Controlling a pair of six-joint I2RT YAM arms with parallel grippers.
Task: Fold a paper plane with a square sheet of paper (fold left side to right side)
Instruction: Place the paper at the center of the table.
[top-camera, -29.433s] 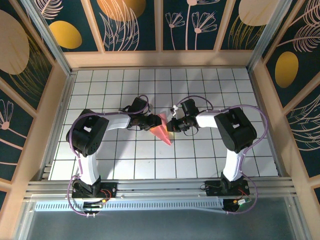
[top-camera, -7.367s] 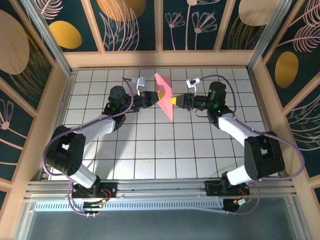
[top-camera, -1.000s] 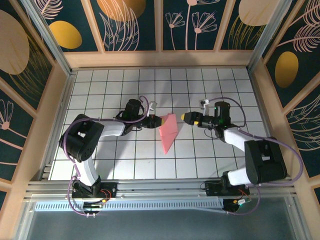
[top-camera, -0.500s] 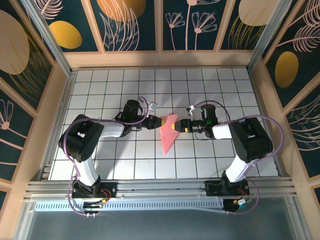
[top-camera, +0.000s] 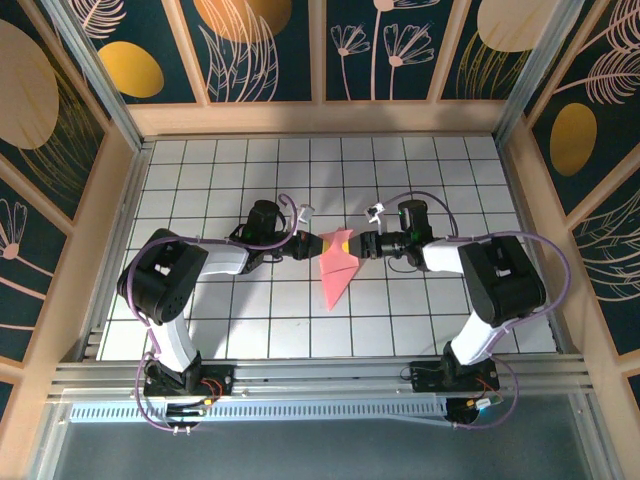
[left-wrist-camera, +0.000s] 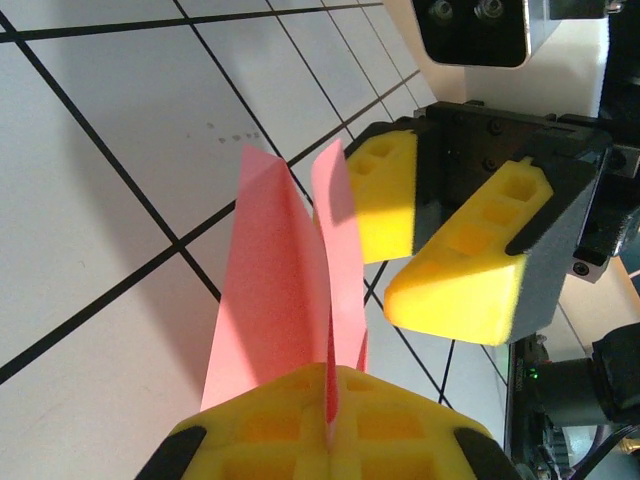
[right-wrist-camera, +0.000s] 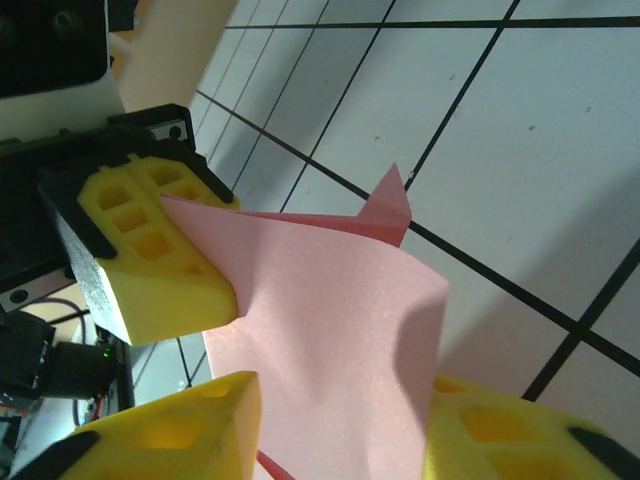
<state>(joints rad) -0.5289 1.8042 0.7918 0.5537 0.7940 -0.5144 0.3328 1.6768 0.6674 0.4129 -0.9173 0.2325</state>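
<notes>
Your left gripper (left-wrist-camera: 330, 420) clamps the plane (top-camera: 335, 265) at its ridge, right gripper (right-wrist-camera: 335, 430) open astride a wing; likely flimsy, pinch near creases.

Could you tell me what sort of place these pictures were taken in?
Probably an enclosed robot test cell: a white grid-tiled table, printed floral wall panels boxing it in, and a left arm and right arm bolted to an aluminium rail.
</notes>
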